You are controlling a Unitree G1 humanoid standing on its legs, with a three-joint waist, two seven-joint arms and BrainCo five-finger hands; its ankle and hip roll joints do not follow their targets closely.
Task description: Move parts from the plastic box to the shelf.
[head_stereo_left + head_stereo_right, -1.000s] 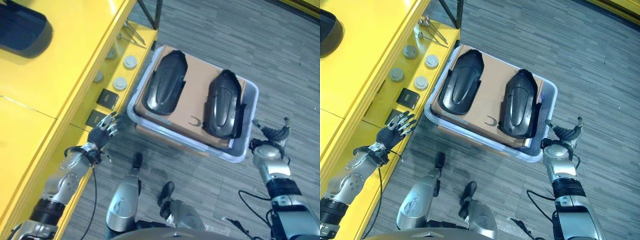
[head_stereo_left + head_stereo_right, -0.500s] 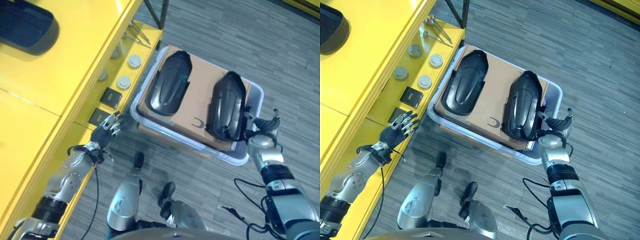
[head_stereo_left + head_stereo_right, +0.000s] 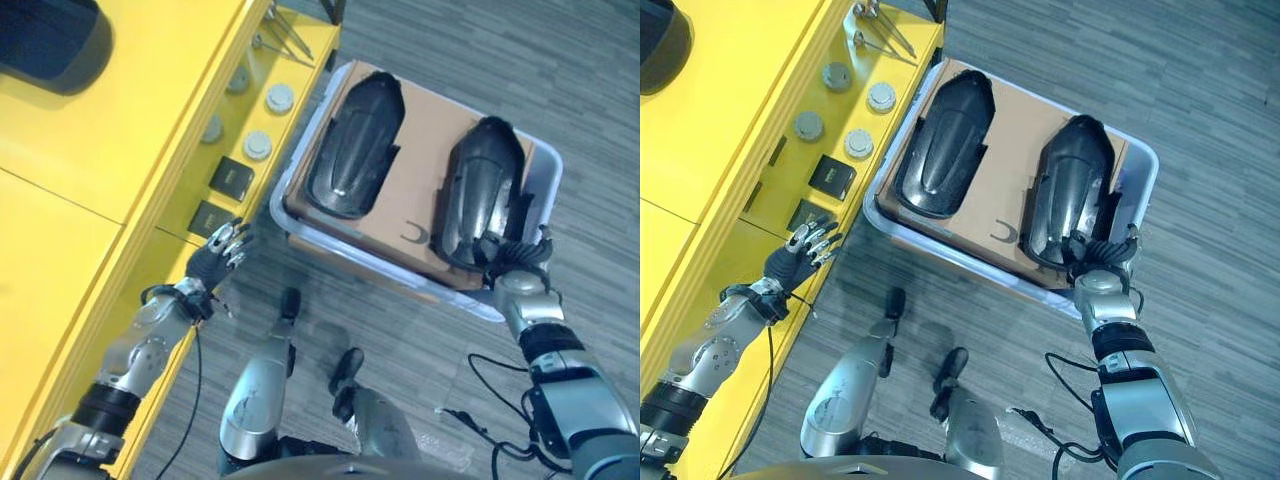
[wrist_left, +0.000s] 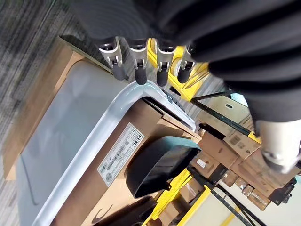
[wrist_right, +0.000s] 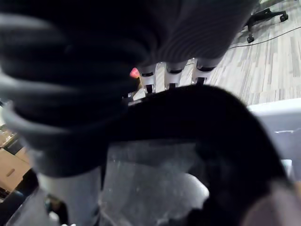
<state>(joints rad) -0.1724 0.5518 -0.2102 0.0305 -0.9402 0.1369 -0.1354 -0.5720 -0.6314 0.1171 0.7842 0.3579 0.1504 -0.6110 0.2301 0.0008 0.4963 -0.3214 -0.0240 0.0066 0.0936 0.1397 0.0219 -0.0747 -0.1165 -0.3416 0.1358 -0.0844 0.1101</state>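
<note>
Box: the clear plastic box [image 3: 528,190] sits on a cardboard box beside the yellow shelf [image 3: 120,150].
Parts: two long black plastic parts [image 3: 357,143] [image 3: 478,192] lie side by side in the box, long ends pointing away from the robot.
Right hand: the right hand [image 3: 1102,252] is at the near end of the right part; grip cannot be told.
Left hand: the left hand [image 3: 215,260] has loose, empty fingers by the shelf.

Glossy black moulded parts [image 3: 358,145] on brown cardboard [image 3: 425,190], pale translucent grey plastic box [image 3: 545,185], bright yellow shelf [image 3: 110,160], grey streaked floor [image 3: 600,90]
</note>
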